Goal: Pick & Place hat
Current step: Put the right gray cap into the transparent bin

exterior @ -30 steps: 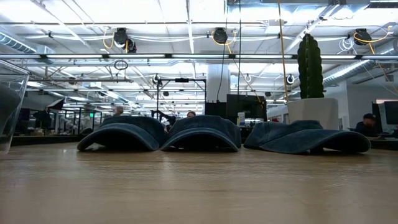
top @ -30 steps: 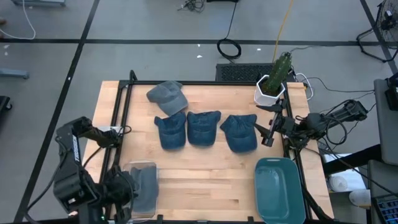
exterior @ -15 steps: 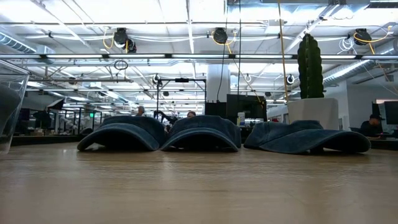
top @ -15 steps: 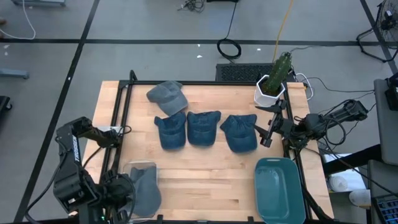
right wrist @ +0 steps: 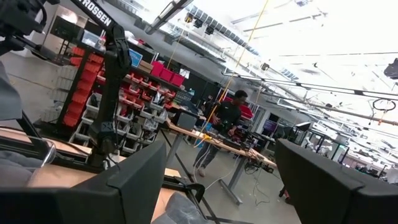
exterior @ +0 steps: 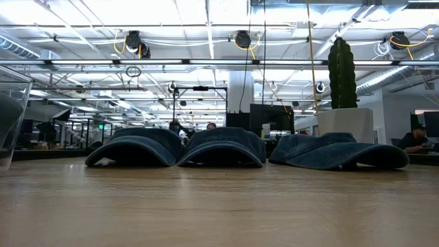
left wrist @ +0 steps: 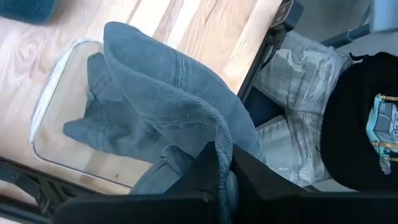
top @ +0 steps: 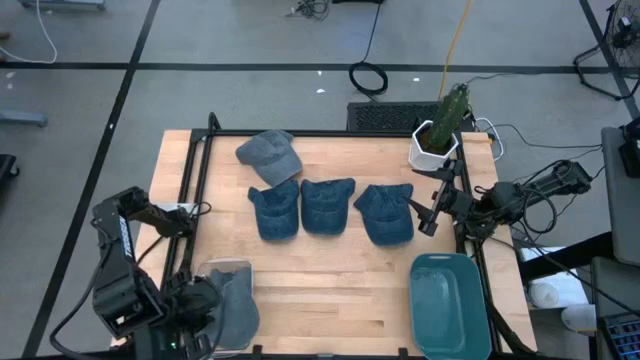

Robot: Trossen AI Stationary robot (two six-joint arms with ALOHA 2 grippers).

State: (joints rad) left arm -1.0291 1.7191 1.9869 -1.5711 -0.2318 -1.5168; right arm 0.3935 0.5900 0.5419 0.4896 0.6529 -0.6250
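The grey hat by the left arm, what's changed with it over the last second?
The left gripper, shut on the grey hat, has drawn it slightly toward the table's near edge; the cloth still bunches over the clear tray. The three blue hats, the second grey hat and the right gripper stayed put.

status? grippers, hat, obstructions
Left gripper shut on grey hat, over clear tray. Right gripper open, idle at table's right edge. Nothing blocking.

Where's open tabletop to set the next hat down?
Bare wood lies between the clear tray and the teal bin, below the blue caps. The left claw holds a grey hat over the tray. Crowded: the cap row.
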